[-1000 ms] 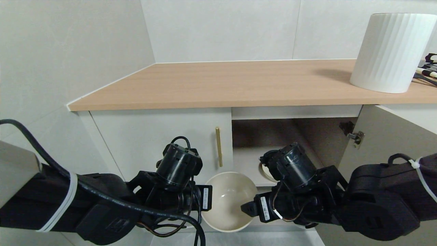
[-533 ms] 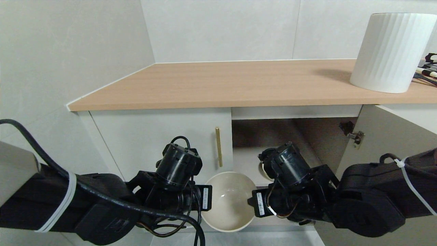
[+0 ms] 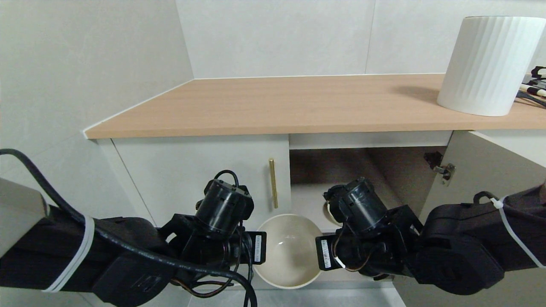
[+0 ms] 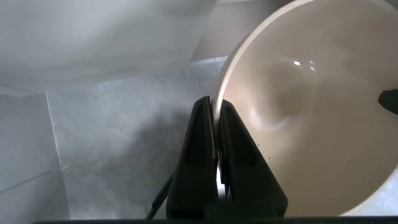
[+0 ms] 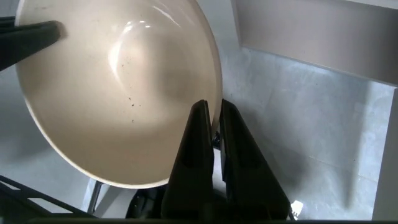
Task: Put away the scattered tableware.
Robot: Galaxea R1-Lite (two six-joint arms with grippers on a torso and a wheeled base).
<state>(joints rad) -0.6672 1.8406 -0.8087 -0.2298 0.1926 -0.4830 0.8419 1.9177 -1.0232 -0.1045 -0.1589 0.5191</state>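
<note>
The right gripper (image 3: 320, 252) has closed in over the last second and now pinches the bowl (image 3: 286, 250) by its rim, opposite the left gripper (image 3: 256, 249), which clamps the other side. The bowl hangs between them, low in front of the open cupboard (image 3: 367, 168), probably a hand-over before shelving

A pale round rim (image 3: 327, 212) on the cabinet shelf (image 3: 305, 198) is mostly hidden behind the right arm (image 3: 460, 251) — unidentifiable. Dark slim items (image 3: 535, 87) on the wooden counter (image 3: 277, 102) run off-frame.
</note>
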